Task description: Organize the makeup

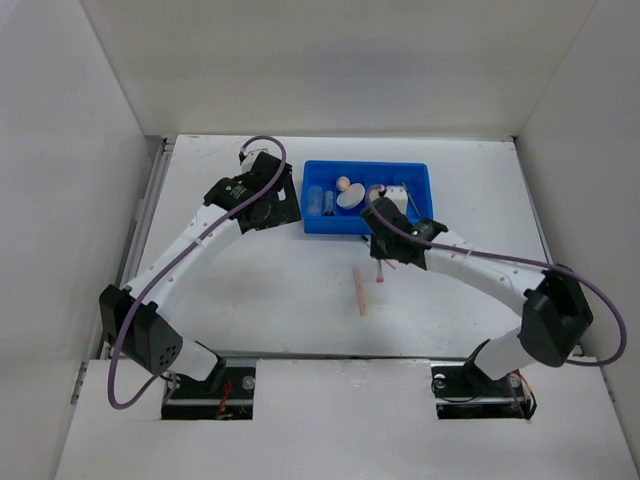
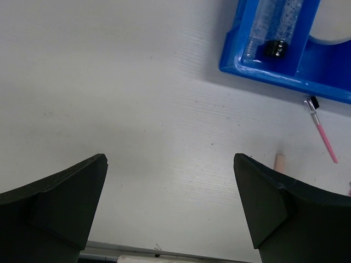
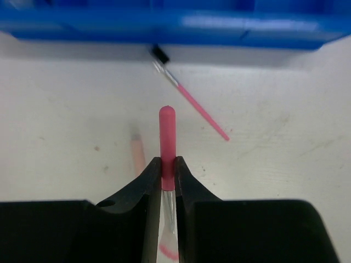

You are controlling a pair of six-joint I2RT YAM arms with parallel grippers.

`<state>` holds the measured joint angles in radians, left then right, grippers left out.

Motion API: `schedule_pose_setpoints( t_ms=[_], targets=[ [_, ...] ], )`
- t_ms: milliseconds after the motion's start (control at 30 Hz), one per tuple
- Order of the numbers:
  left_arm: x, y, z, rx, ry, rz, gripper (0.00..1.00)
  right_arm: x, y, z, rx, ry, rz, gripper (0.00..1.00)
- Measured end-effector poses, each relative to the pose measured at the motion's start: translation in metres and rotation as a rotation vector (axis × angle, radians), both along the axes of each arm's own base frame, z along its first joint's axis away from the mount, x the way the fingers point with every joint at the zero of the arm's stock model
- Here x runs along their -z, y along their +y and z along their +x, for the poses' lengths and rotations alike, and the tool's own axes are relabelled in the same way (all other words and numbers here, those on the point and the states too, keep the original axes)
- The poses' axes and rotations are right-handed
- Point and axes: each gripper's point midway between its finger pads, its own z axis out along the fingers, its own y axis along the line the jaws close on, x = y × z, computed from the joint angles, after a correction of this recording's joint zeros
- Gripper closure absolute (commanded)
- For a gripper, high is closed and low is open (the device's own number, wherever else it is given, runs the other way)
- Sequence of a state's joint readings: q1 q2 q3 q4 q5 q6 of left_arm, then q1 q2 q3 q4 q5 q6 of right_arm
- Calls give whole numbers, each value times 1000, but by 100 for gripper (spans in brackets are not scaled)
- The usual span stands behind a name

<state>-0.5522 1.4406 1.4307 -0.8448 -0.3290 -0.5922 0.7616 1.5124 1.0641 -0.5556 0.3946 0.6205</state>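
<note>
**Top external view.** The left arm reaches forward, and the left gripper [image 1: 268, 200] hangs just beside the left end of the blue tray [image 1: 420, 172]. The right arm bends in from the right. The right gripper [image 1: 382, 266] sits before the tray's near wall, with a pink makeup brush [image 1: 381, 279] showing at its tip. A peach pencil [image 1: 361, 292] lies on the table [image 1: 250, 290] near it. A clear tube [image 1: 315, 198] and a cream puff [image 1: 351, 197] lie in the tray.

**Left wrist view.** The jaws stand wide apart over bare table and hold nothing. The tray corner, with the clear tube inside, lies ahead and to the right, well apart from the fingers [image 2: 66, 203].

**Right wrist view.** The jaws are clamped on the upright pink makeup brush. A thin pink brush [image 3: 192, 101] lies beyond it on the table, its dark head close to the tray wall.
</note>
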Motion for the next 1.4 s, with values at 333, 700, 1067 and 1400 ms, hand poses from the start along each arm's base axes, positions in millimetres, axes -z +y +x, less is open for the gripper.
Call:
schedule_pose_setpoints(
  t_ms=[333,700,1067,1400],
  targets=[
    [0,5,2,-8,5,0,0,-124,-44,106,181,-284,3,89],
    [-3,6,-3,0,4,-5,0,-90,-98,207,297,-233,-67,88],
    [-5,5,-6,8,9,-14,0,-60,-121,243,313,-187,-92,49],
    [-4,7,-9,10,23,-8,0,-77,-115,212,257,-196,-41,52]
  ],
)
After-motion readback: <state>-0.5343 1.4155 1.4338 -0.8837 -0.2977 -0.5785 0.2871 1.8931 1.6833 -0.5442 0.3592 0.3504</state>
